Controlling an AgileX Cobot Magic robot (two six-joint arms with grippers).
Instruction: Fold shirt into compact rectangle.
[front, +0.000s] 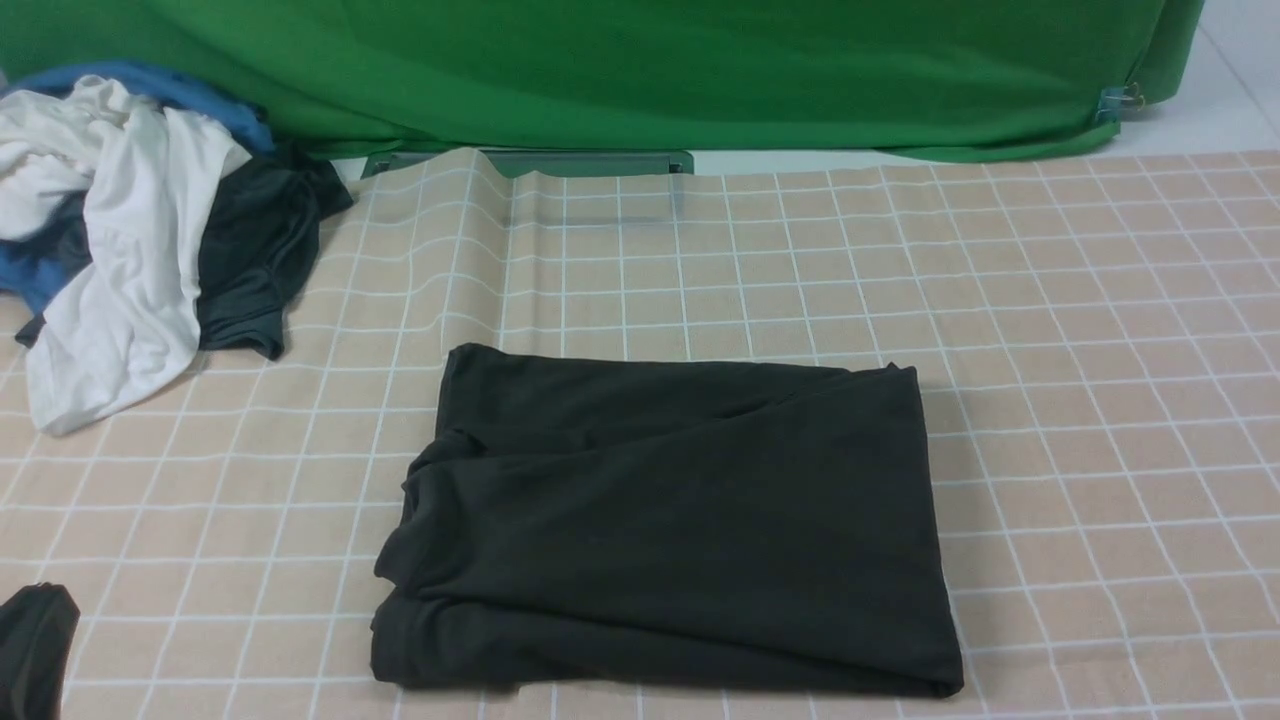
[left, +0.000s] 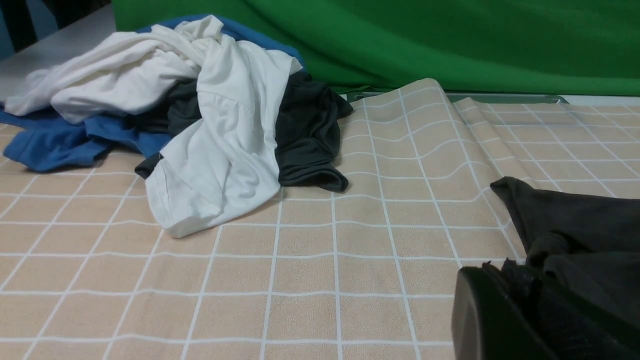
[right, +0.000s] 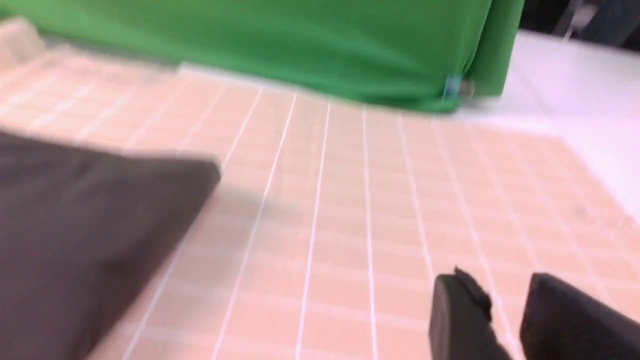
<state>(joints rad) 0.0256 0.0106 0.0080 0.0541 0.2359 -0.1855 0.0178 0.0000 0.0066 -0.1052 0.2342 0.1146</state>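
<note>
The black shirt (front: 670, 520) lies folded into a rough rectangle at the middle of the checked tablecloth (front: 1100, 350). Its left edge is bunched in soft rolls, and neither print nor neck label shows. My left gripper (front: 38, 640) is raised at the near left corner, apart from the shirt. In the left wrist view the left gripper (left: 535, 280) looks shut on nothing, with the shirt (left: 575, 225) just beyond it. My right gripper (right: 505, 295) is open over bare cloth, to the right of the shirt (right: 85, 225), and it is out of the front view.
A heap of clothes lies at the far left: a white garment (front: 130, 250), a dark grey one (front: 255, 250) and a blue one (front: 150, 85). A green backdrop (front: 640, 70) closes the back. The tablecloth has a raised wrinkle (front: 470, 230) behind the shirt.
</note>
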